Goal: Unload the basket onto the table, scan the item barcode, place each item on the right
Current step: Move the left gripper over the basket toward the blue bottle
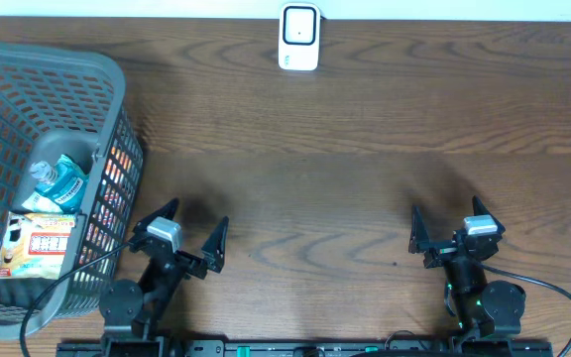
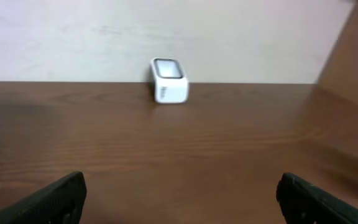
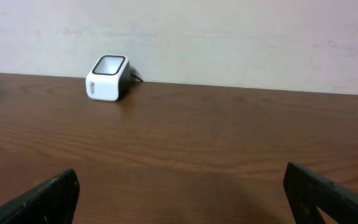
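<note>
The white barcode scanner [image 1: 298, 38] stands at the table's far edge, also seen far off in the left wrist view [image 2: 168, 79] and the right wrist view [image 3: 107, 78]. Items lie in the grey basket [image 1: 57, 50] at the left: a teal pouch [image 1: 62, 183] and an orange-and-white packet [image 1: 36, 248]. My left gripper [image 1: 198, 220] hovers near the front edge just right of the basket, open and empty [image 2: 180, 186]. My right gripper [image 1: 446, 213] sits at the front right, also open with nothing between its fingers [image 3: 180, 177].
The brown wooden table [image 1: 365, 178] stretches bare between the grippers and the scanner. A pale wall rises behind the scanner. The basket's wall stands close to my left arm.
</note>
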Controlling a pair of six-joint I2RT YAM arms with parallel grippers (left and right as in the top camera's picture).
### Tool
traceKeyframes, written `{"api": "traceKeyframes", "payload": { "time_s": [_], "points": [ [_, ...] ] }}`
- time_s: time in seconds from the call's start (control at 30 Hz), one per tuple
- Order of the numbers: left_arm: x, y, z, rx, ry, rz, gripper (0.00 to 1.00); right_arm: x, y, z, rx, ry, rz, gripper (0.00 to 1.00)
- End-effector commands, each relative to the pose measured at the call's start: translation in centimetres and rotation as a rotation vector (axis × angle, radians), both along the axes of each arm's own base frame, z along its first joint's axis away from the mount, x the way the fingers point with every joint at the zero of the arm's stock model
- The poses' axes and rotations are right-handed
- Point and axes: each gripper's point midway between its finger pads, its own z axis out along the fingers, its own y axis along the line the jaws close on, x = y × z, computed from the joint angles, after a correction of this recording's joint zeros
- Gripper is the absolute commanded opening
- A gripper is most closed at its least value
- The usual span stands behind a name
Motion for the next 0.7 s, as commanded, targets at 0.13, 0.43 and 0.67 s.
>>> {"api": "traceKeyframes", "payload": {
  "time_s": [0.13, 0.43, 0.67],
  "points": [
    [-1.7, -0.8, 7.3, -0.031, -0.128, -0.057, 0.98, 0.0, 0.0, 0.0, -0.009, -0.001, -0.001, 0.99],
    [-0.9, -0.8, 14.5, -0.082, -0.122, -0.058, 0.98, 0.0, 0.0, 0.0, -0.009, -0.001, -0.001, 0.99],
    [2.0, 2.1, 21.1, -0.160, 0.009, 0.135, 0.98, 0.0, 0.0, 0.0, -0.009, -0.001, -0.001, 0.99]
  ]
}}
